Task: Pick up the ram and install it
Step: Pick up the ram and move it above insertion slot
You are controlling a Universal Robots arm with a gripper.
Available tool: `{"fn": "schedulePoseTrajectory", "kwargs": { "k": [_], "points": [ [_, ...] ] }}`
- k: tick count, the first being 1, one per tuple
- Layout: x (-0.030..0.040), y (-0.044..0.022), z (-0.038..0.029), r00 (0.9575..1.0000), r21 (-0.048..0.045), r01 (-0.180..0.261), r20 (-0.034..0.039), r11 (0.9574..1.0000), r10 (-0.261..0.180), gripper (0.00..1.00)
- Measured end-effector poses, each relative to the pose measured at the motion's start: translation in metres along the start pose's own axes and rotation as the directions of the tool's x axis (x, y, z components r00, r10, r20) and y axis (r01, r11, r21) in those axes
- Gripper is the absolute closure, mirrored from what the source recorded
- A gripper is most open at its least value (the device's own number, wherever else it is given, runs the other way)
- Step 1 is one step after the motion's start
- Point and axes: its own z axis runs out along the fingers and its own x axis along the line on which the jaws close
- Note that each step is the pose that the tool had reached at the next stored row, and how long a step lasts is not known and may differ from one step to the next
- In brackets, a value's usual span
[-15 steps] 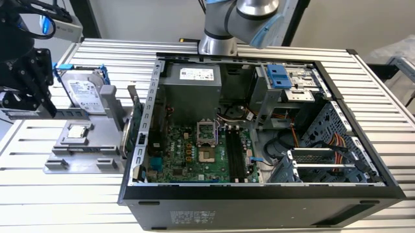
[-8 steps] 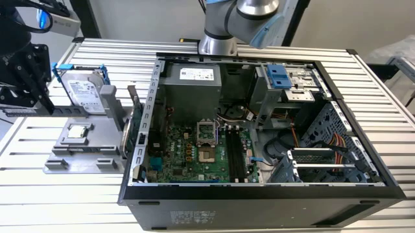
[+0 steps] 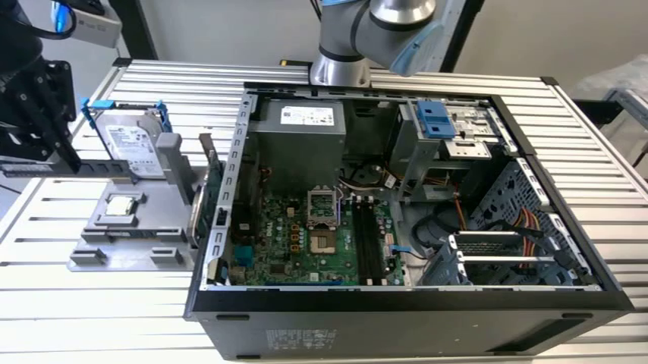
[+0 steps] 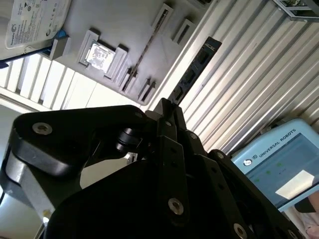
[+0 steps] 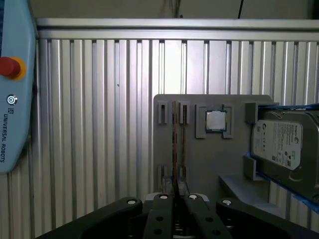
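The ram (image 5: pixel 175 144) is clamped edge-on in the gripper (image 5: pixel 176 198), jaws closed onto it, above the grey fixture (image 5: pixel 209 159), at the exterior view's left of the computer case (image 3: pixel 405 322).

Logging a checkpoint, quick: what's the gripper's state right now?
Gripper: shut on a ram stick; it sits in line with the other ram, which stands in the gray holder.

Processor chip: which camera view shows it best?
The first wrist view: the processor chip faces the camera squarely in its gray holder. The second wrist view shows the chip slanted, with glare; the exterior view shows it from farther off, at an angle.
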Motion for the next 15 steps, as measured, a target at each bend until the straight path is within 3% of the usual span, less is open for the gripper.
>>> {"fn": "schedulePoseTrajectory", "kwargs": {
  "k": [15],
  "points": [
    [0.0000, -0.0002, -0.0023, 1.0000, -0.0002, 0.000, -0.0008, 1.0000, 0.000, 1.00]
  ]
}}
